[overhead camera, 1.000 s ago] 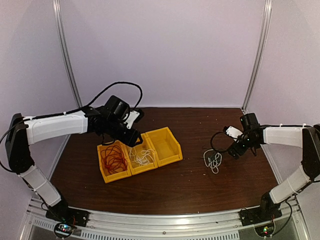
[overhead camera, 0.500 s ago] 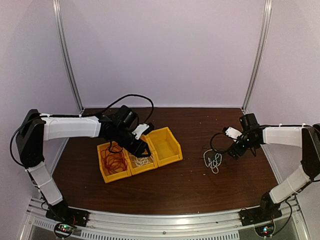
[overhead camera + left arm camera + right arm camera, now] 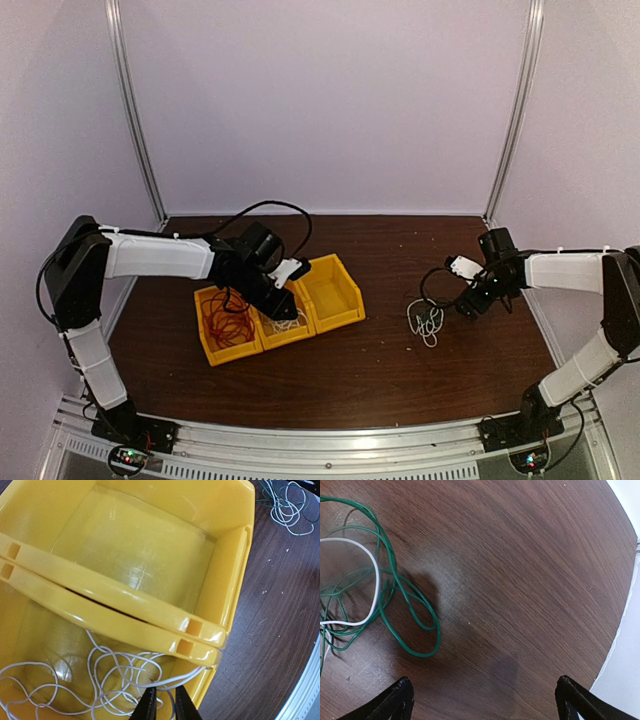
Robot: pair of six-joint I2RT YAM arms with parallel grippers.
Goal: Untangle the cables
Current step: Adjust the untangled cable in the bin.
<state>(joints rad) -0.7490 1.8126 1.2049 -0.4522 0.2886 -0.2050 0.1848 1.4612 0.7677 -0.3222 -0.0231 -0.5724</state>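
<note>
The left gripper (image 3: 162, 706) reaches into the middle bin (image 3: 115, 625), jaws nearly together at the white cables (image 3: 100, 677) — whether a strand is pinched I cannot tell — likely sorting by colour, while the right gripper (image 3: 485, 700), wide open and empty, hovers beside the green-and-white tangle (image 3: 385, 595) near the table's (image 3: 530, 580) right edge.
</note>
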